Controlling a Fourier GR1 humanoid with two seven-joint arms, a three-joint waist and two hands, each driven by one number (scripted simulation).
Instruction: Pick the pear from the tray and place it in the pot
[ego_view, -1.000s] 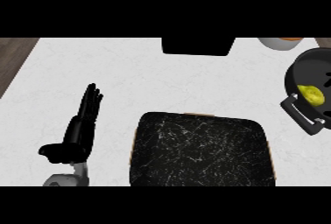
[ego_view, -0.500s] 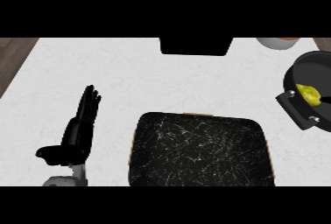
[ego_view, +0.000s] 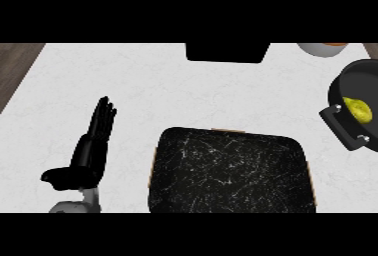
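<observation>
the pear (ego_view: 358, 110) lies in the pot (ego_view: 347, 85) at the surface's right edge, the tray (ego_view: 229, 172) bare; since a second ago the right robot hand has left view; the left robot hand (ego_view: 88, 150) rests, fingers straight.

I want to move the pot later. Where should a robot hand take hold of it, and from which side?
Take the pot by its handle, the flat black tab jutting from the rim toward the tray. It faces the counter's middle, so come from that side, probably from above. The pear already lies inside, so keep it level.
</observation>
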